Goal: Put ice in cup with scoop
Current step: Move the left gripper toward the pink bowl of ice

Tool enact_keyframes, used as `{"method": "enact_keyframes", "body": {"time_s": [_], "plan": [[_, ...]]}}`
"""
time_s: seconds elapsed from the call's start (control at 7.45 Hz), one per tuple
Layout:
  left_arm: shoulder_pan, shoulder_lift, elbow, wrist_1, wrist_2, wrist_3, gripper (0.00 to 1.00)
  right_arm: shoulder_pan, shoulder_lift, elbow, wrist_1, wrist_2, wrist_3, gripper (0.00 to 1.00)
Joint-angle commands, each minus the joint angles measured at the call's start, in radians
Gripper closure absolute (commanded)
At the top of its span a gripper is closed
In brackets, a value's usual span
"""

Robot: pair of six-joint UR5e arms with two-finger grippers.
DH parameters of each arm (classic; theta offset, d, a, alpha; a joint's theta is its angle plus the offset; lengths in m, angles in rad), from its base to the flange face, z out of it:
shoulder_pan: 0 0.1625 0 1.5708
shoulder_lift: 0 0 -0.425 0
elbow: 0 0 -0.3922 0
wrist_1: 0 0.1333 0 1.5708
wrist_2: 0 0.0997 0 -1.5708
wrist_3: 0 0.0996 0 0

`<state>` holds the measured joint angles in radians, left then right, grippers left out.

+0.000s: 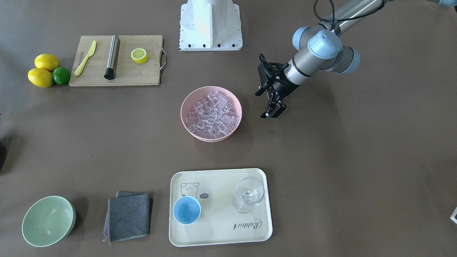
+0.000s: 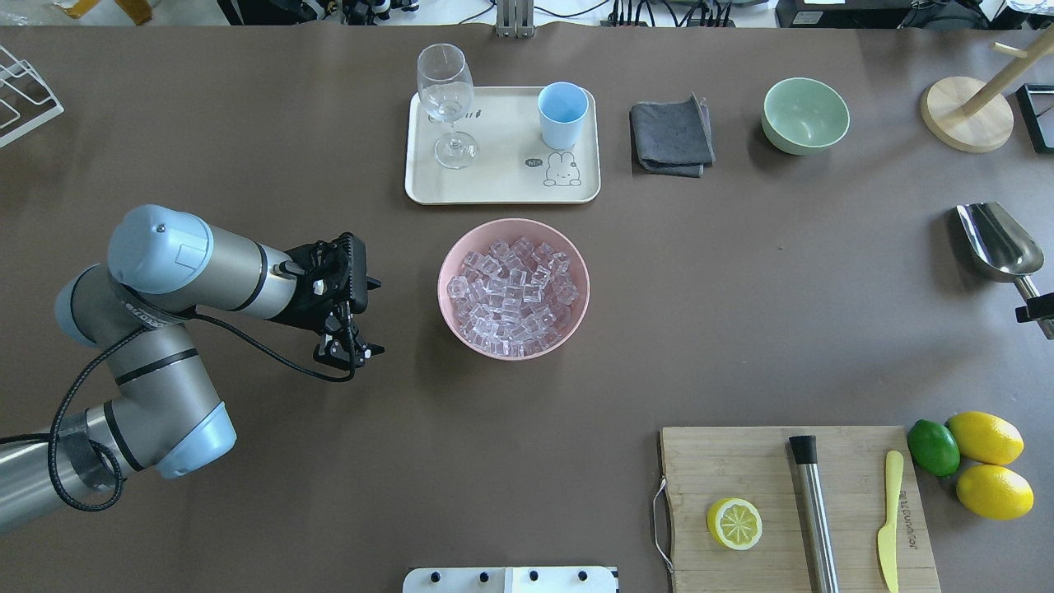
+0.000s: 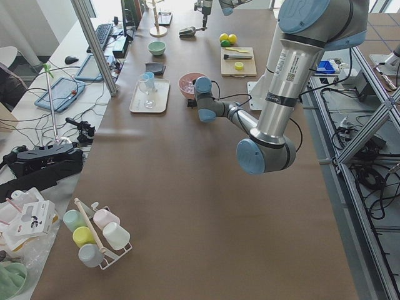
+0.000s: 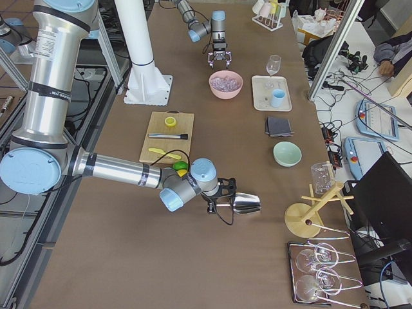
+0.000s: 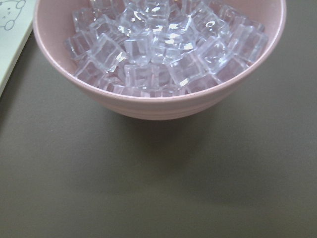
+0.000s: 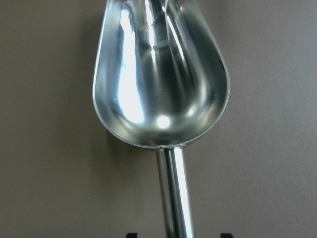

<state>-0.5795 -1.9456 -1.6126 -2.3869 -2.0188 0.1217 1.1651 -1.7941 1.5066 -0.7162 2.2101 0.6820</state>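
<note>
While the cup (image 1: 186,210) is empty, left gripper (image 2: 370,318) hangs spread beside the ice (image 2: 512,284). Right gripper (image 2: 1039,311) not yet pinches scoop (image 2: 995,240), still closing.

Soft, even light fills the room, and the pink bowl (image 1: 210,138) and tray (image 1: 221,228) throw only faint, blurred shadows on the brown table (image 1: 339,160). White glare streaks the scoop (image 6: 158,84) and glints off the ice (image 5: 163,44). Close wrist views are sharp; wide side views tilt the frame posts (image 3: 95,47) near their edges.
</note>
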Motion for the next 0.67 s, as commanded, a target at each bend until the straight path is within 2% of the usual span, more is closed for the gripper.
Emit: {"method": "enact_keyframes", "body": {"time_s": [0.0,0.13,0.27,0.4,0.54], "plan": [[0.014,-0.049,0.046,-0.003,0.020,0.036,0.01,-0.007,-0.011,-0.009,0.003,0.000,-0.007,0.46],[0.012,-0.064,0.057,-0.002,0.020,0.036,0.01,-0.008,-0.016,-0.012,0.003,0.000,-0.016,0.52],[0.009,-0.081,0.074,0.002,0.020,0.041,0.01,-0.008,-0.014,-0.011,0.003,0.003,-0.018,0.82],[-0.005,-0.101,0.100,0.003,0.020,0.077,0.01,-0.008,-0.014,-0.009,0.003,0.005,-0.016,1.00],[-0.014,-0.119,0.124,0.002,0.020,0.079,0.01,-0.008,-0.011,-0.006,0.001,0.016,-0.012,1.00]]}}
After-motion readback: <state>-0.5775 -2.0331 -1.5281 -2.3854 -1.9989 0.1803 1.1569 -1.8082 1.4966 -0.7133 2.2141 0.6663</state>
